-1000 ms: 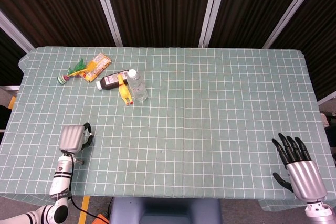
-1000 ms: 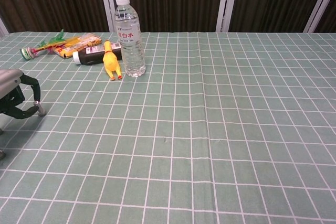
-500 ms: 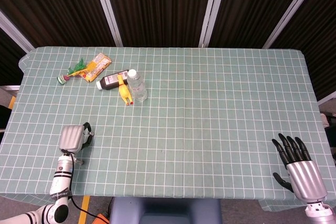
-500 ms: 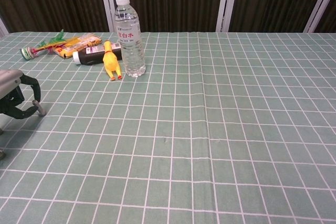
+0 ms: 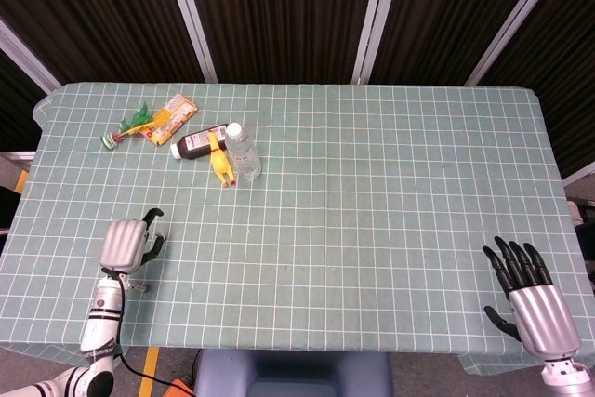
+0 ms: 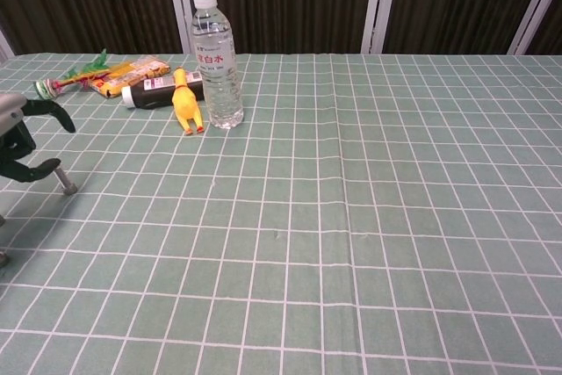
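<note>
Upright water bottle [image 5: 244, 152] upper left on checked counter [image 5: 372, 192]; left robot hand [image 5: 128, 244] partly open and right robot hand [image 5: 525, 290] spread, holding nothing.

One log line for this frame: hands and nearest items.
left hand: partly open, holds nothing | right hand: open, fingers spread | nearest left: small metal-legged object

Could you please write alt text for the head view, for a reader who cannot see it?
Two robot hands rest empty at the near corners of a green checked table: left hand, right hand. Far left stand a water bottle, a rubber chicken, a dark bottle and snack packets.
</note>
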{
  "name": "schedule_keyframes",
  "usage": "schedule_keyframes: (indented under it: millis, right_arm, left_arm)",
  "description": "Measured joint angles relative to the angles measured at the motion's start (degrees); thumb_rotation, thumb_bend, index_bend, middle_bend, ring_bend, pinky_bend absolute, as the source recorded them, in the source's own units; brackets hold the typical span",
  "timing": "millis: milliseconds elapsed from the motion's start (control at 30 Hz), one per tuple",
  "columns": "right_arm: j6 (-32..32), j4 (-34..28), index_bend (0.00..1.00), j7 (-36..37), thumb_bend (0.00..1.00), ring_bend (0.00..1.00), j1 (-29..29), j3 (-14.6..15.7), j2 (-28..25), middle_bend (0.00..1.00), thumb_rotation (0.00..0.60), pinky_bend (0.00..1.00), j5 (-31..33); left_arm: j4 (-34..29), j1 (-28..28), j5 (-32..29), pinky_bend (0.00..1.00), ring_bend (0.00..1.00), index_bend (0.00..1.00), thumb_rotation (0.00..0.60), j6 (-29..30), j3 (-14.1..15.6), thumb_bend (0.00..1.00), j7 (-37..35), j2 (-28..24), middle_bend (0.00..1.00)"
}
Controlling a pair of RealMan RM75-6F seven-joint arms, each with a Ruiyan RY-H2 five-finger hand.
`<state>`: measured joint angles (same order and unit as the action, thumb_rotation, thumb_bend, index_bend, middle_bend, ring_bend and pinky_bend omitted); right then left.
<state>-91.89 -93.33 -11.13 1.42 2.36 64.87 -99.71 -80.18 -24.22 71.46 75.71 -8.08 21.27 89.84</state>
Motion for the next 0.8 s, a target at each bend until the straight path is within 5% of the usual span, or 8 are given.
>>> schedule_keyframes:
  millis: [33, 100, 133, 167, 200, 433, 800]
  right_arm:
    - [-0.1, 0.0, 0.00, 0.0, 0.28, 0.00, 0.0, -0.1, 0.0, 0.00, 0.600, 0.00, 0.0]
    - [-0.3, 0.0, 0.00, -0.1, 0.28, 0.00, 0.1, -0.2, 0.0, 0.00, 0.600, 0.00, 0.3]
    - [-0.2, 0.0, 0.00, -0.2, 0.28, 0.00, 0.1, -0.2, 0.1, 0.00, 0.600, 0.00, 0.3]
    - [-0.1, 0.0, 0.00, -0.2, 0.28, 0.00, 0.1, -0.3, 0.1, 0.00, 0.600, 0.00, 0.3]
    - [0.1, 0.0, 0.00, -0.2, 0.28, 0.00, 0.0, -0.3, 0.1, 0.00, 0.600, 0.00, 0.4]
    - [1.4, -0.5, 0.00, -0.3, 0.28, 0.00, -0.4, -0.5, -0.1, 0.00, 0.600, 0.00, 1.7]
    - [1.4, -0.7, 0.00, 0.2, 0.28, 0.00, -0.5, -0.6, -0.5, 0.00, 0.600, 0.00, 1.9]
  left_arm:
    - [-0.7, 0.5, 2.1, 0.96, 0.85, 0.27, 0.600, 1.8, 0.3, 0.38, -1.1, -0.6, 0.89]
    - [-1.8, 1.4, 6.1, 0.60, 0.44, 0.18, 0.600, 5.2, 1.2, 0.38, -3.4, -1.6, 0.55]
    - [-2.8, 2.2, 9.3, 0.34, 0.21, 0.12, 0.600, 7.5, 2.3, 0.38, -5.7, -2.7, 0.33]
    - [-3.8, 2.9, 11.8, 0.16, 0.06, 0.08, 0.600, 8.9, 3.4, 0.38, -7.7, -3.7, 0.16]
    - [-4.7, 3.7, 14.4, 0.10, 0.01, 0.05, 0.600, 10.2, 4.7, 0.38, -10.0, -5.0, 0.07]
    - [-6.1, 14.1, 29.2, 0.00, 0.00, 0.00, 0.600, 22.7, 18.4, 0.35, -22.9, -13.2, 0.00]
    - [-7.0, 16.7, 28.9, 0.00, 0.00, 0.00, 0.600, 20.3, 18.6, 0.34, -20.3, -16.9, 0.00]
